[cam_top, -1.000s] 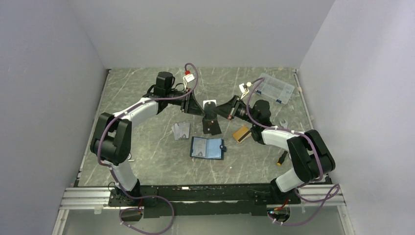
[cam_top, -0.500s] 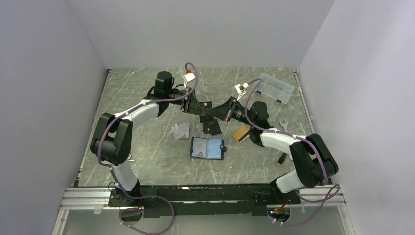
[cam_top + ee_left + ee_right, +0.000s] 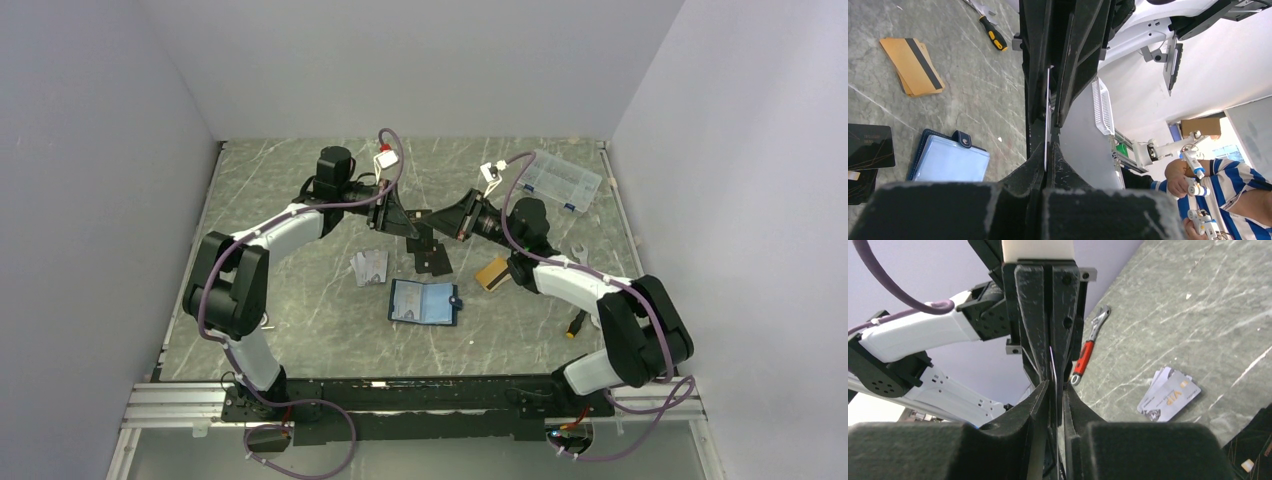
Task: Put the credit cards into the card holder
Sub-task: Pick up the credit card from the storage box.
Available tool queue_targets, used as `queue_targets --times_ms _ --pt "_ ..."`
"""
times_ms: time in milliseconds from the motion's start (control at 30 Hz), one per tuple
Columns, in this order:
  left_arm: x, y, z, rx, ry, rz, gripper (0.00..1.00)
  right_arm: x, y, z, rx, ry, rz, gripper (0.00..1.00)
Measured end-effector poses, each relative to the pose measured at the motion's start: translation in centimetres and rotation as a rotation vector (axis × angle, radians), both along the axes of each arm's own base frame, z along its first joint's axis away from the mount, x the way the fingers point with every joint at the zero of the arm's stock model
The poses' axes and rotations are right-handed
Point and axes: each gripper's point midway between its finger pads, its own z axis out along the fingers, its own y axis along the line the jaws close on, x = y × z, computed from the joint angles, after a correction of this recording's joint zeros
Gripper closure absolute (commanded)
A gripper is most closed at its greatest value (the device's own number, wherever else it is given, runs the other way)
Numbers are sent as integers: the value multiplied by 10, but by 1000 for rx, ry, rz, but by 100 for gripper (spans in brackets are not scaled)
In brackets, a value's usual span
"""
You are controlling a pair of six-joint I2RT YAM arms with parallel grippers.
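White credit card (image 3: 1047, 112) stood edge-on above the table (image 3: 320, 312), clamped in the left hand (image 3: 1047, 150), the right hand (image 3: 1053, 386) slightly parted around it, the navy card holder (image 3: 425, 302) lying open below.

Card handover: the left tool takes hold and the right tool lets go

The left tool (image 3: 1046, 152), a second ago part open beside the white credit card (image 3: 1047, 115), is now pinched tight on its edge. The right tool (image 3: 1054, 385), clamped on the card before, now has its jaws slightly apart. The two tools now meet tip to tip above the worktop (image 3: 300, 280), and the card's pale face, earlier visible from above, is hidden between them.
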Motion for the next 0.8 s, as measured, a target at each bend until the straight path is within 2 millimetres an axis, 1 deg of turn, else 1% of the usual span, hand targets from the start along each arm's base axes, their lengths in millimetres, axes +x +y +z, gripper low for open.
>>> queue_targets --times_ms 133,233,267,400,433,467,500,567,633,667,800 --pt "-1 1 0 1 0 -4 100 4 2 9 12 -15 3 99" --pt "-2 1 -1 4 -2 -6 100 3 2 8 11 -11 7 100" --pt "-3 1 -1 6 -2 -6 100 3 2 7 9 -9 6 99" --pt "-5 1 -3 12 5 -12 100 -2 -2 5 -1 -5 0 82" --pt "-6 1 -3 12 6 -16 100 -5 -3 3 -3 -4 1 81" --pt "-6 1 -3 11 4 -16 100 -8 -4 1 -4 0 4 81" --pt "-5 1 -2 10 3 -15 100 -10 -5 -2 -6 7 7 84" --pt "-4 2 -1 9 1 -11 100 -13 -5 -8 -13 22 12 93" --pt "-3 2 -1 9 0 -7 100 -15 -4 -10 -11 30 17 98" --pt "-2 3 -1 9 1 -6 100 -16 -4 -9 -9 28 18 100" --pt "-2 3 -1 8 -2 -6 100 -18 -5 -8 1 25 19 100"
